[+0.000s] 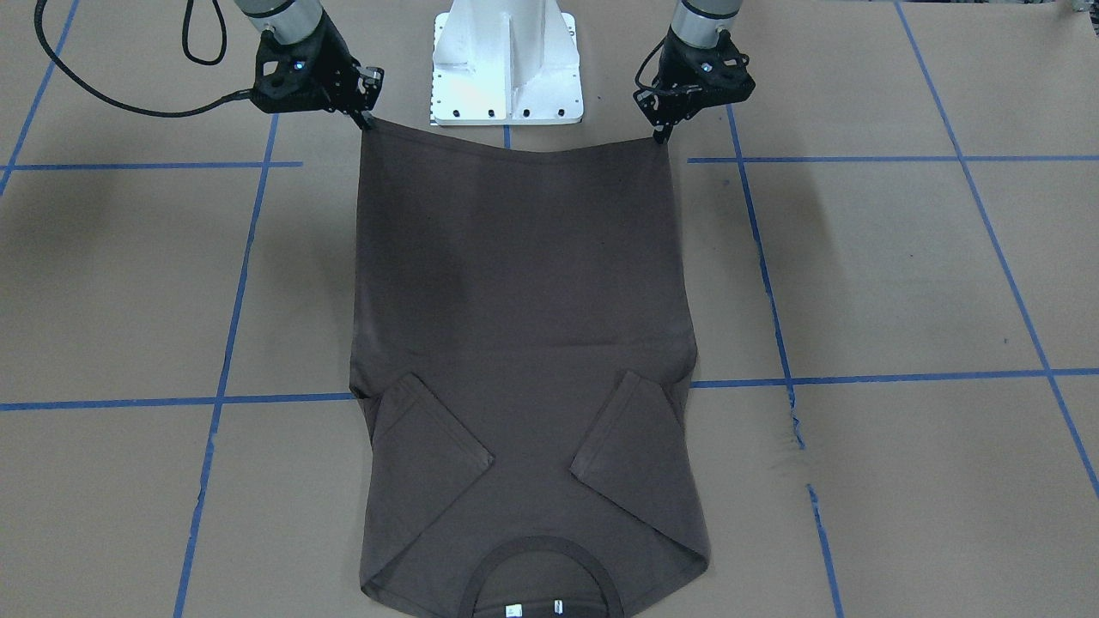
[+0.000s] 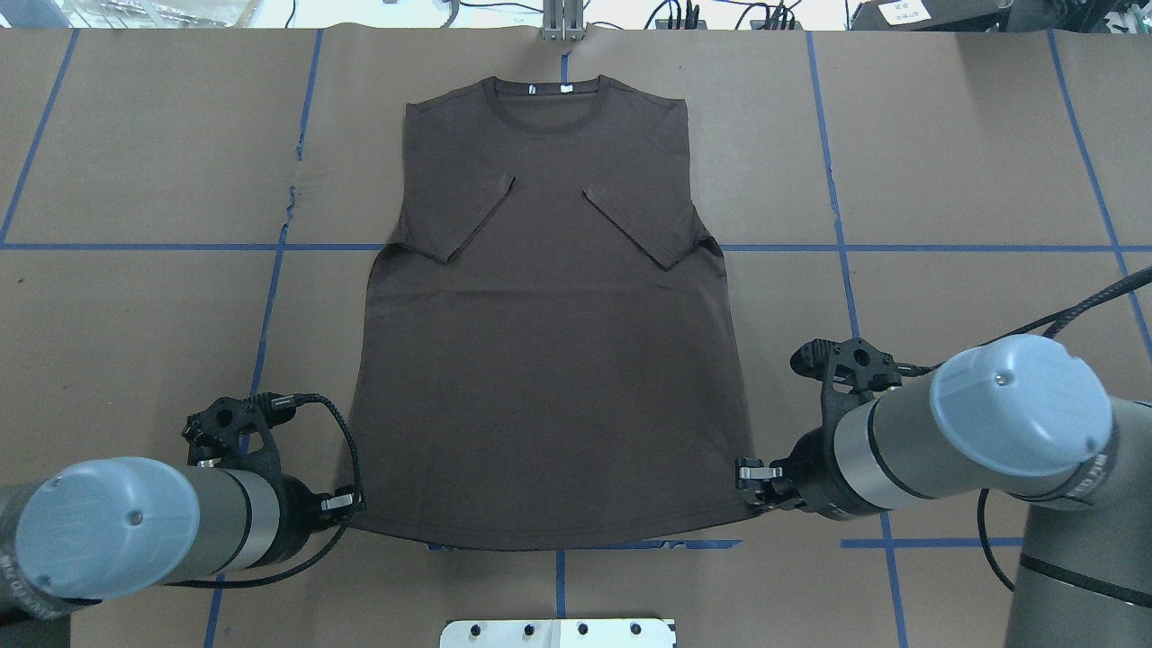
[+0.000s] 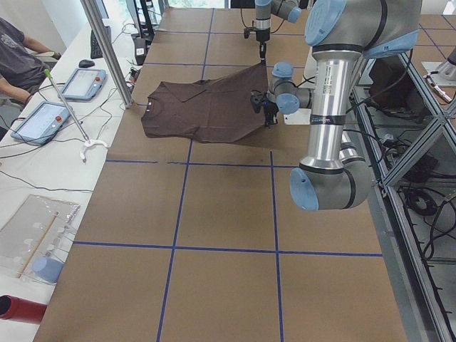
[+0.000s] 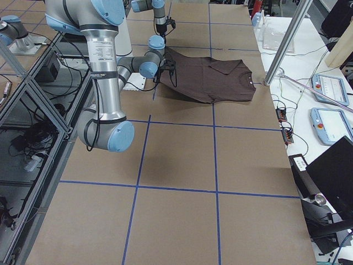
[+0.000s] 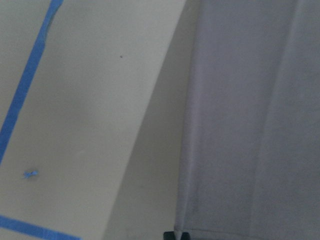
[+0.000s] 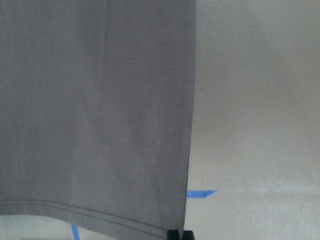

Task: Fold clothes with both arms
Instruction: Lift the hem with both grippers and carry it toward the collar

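From across the table, the T-shirt [image 1: 524,283] lies front up on the brown-papered table [image 1: 901,275]. Its collar [image 1: 544,549] and two small white neck tags [image 1: 535,608] are at the edge far from the robot, and both sleeves [image 1: 432,446] are folded inward over the chest. The hem runs just in front of the white pedestal base [image 1: 506,69] and sags slightly in the middle. The left gripper [image 1: 664,135] pinches one hem corner and the right gripper [image 1: 369,122] pinches the other, each with its fingers pressed together on the cloth. In the overhead view the shirt is centred between blue tape lines [image 2: 270,297], with the collar at the top. The two grippers come in from either side at the bottom, each touching its own corner of the hem. Seen from the robot's left end, the hem end is raised off the paper between the near arm's tool and the far arm's, while the collar end rests flat; a seated operator [image 3: 16,53] shows at the edge. The opposite end view shows the same slope of cloth, high by the robot and low at the collar. The left wrist camera shows fabric hanging past paper and tape, with dark fingertips closed on the hem corner at the bottom edge. The right wrist camera shows the stitched hem and its corner clamped between closed black fingertips.
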Motion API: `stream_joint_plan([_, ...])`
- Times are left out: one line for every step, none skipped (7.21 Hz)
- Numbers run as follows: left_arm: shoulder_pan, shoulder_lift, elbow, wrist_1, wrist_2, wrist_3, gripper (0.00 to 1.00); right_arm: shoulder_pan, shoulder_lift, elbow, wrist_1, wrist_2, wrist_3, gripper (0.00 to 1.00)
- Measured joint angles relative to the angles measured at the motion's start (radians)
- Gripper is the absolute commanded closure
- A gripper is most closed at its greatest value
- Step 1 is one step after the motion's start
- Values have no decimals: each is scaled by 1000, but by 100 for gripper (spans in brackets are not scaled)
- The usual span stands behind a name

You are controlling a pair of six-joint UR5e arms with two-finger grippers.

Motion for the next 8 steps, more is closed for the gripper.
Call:
stream_joint_plan([44, 0, -81, 75, -7, 0, 100, 3, -39, 50, 2, 47, 0, 100])
stream_joint_plan([84, 0, -148, 133, -14, -4, 100, 6, -64, 83, 3, 69, 0, 100])
stream_joint_plan([103, -4, -182, 159, -19, -4, 100, 15, -73, 90, 4, 78, -5, 100])
stream_joint_plan([103, -10, -196, 167, -29, 4, 100, 45, -69, 73, 5, 85, -34, 100])
stream_joint_plan([74, -26, -196, 168, -42, 30, 100, 103, -53, 33, 6, 108, -102, 100])
stream_joint_plan([0, -60, -176, 170, -58, 79, 100, 179, -15, -23, 7, 150, -164, 100])
stream_joint_plan([-97, -105, -129, 172, -90, 137, 100, 253, 51, -94, 7, 192, -195, 100])
stream_joint_plan([-192, -166, -50, 173, -121, 197, 100, 307, 127, -172, 7, 208, -206, 100])
